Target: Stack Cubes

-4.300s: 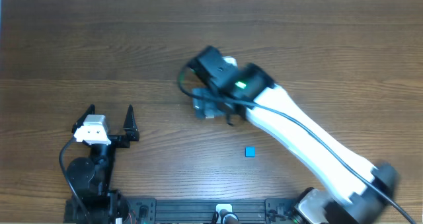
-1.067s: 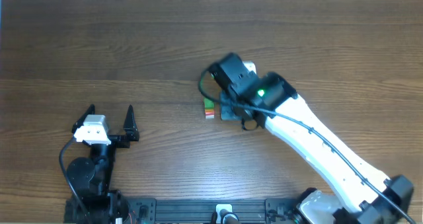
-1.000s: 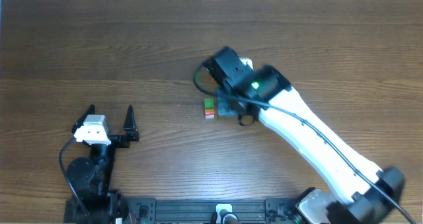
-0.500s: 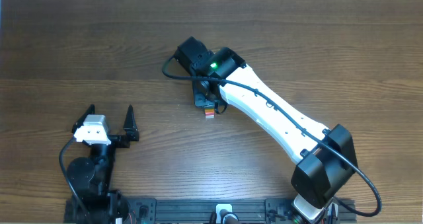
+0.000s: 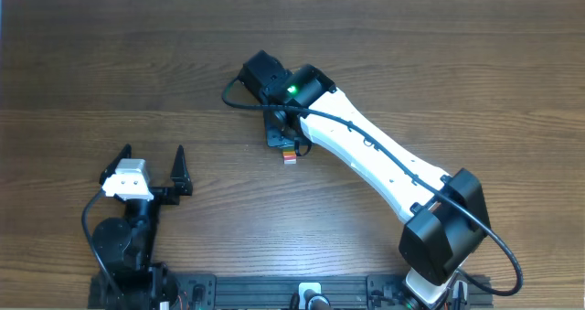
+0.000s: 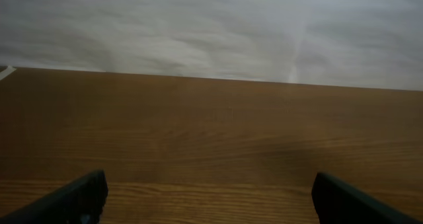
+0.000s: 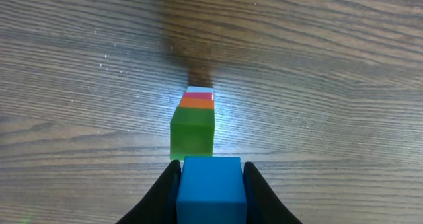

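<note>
**Blue cube gripped, lined up on the stack, not yet seated**

Top view: the right arm reaches across the middle. Its right hand (image 5: 282, 136) sits over the cube stack (image 5: 290, 156) mid-counter (image 5: 439, 63). The left hand (image 5: 153, 156) sits near its own base, well apart from the stack, spread and empty. I read that as parked to keep out of the way.

Left wrist view: fingers (image 6: 79, 194) are wide apart with nothing between them. Ahead are counter wood and a pale wall (image 6: 211, 26).

Right wrist view: the right hand is clamped on the blue cube (image 7: 211, 194) by its two side faces, so the underside stays free to seat. Past it stands the stack: green cube (image 7: 192, 135) on top, then slivers of orange cube (image 7: 197, 102), red cube (image 7: 199, 96) and white cube (image 7: 199, 89). Blue looks squared to green but slightly off its centre. I can't tell the height gap. My read: nudge over, lower, release. The stack is tall and narrow, so an off-centre set could topple it.
</note>
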Controlling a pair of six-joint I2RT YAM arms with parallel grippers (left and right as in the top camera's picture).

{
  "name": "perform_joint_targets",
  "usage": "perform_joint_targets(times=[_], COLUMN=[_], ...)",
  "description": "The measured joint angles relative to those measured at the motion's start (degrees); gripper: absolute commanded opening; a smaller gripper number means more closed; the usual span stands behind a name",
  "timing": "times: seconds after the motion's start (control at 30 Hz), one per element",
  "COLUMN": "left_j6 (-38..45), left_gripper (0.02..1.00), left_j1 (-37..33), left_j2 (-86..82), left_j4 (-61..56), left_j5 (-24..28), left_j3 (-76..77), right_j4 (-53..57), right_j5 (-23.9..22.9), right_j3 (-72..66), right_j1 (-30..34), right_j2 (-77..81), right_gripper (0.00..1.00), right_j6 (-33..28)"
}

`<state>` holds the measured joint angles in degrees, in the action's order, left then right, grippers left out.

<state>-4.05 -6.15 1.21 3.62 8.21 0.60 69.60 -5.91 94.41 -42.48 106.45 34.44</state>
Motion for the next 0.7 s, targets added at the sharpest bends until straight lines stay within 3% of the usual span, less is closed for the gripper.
perform_joint_targets(times=[0.7], left_j6=[0.0], left_gripper=[1.0], left_j1=[0.0], left_j2=[0.0], left_j4=[0.0], left_j5=[0.0], left_j3=[0.0], right_j4=[-1.09], right_j5=[1.27], right_j3=[0.0], right_j1=[-0.31], right_j2=[1.84], right_gripper=[0.012], right_j6=[0.02])
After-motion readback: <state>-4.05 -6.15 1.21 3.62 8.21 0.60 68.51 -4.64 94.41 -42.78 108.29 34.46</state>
